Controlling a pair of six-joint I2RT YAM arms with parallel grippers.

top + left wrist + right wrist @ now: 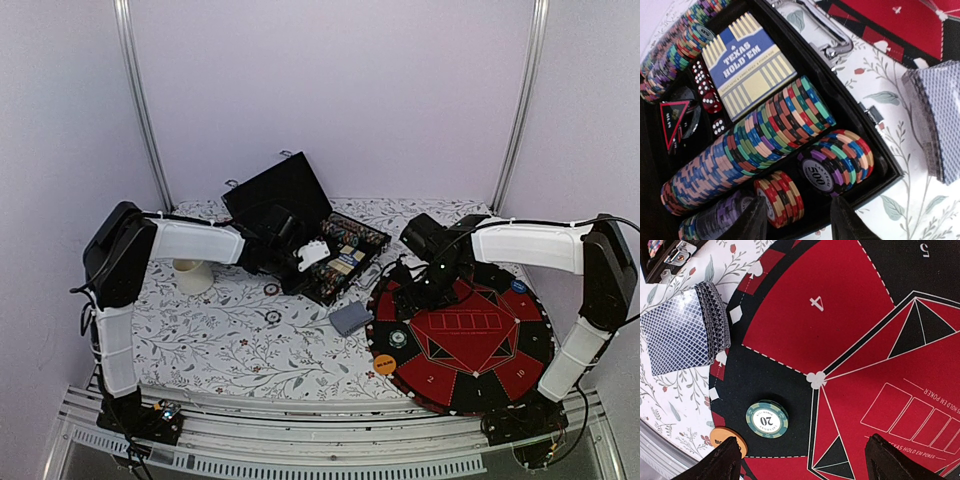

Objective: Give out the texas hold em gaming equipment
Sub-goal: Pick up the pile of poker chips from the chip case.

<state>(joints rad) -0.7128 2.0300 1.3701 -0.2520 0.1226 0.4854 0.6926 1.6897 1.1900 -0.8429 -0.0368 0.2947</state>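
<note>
An open black case [343,285] holds rows of multi-coloured poker chips [755,145]. In its near slot lie a short red chip stack [780,197] and a stack topped by a 500 chip [840,160]. My left gripper [800,220] hangs open over that slot, its left finger by the red stack and nothing gripped. A deck of grey-blue-backed cards [685,330] lies beside the round poker mat [840,315]. On the mat sit a green 20 chip [767,418] and an orange button disc [726,437]. My right gripper [807,465] is open above the mat, empty.
The case also holds a boxed Texas Hold'em deck [747,65] and red dice [707,92]; its lid [280,190] stands up behind. A cream cup [193,275] stands at the left on the floral cloth. A blue button disc [518,286] lies at the mat's far right.
</note>
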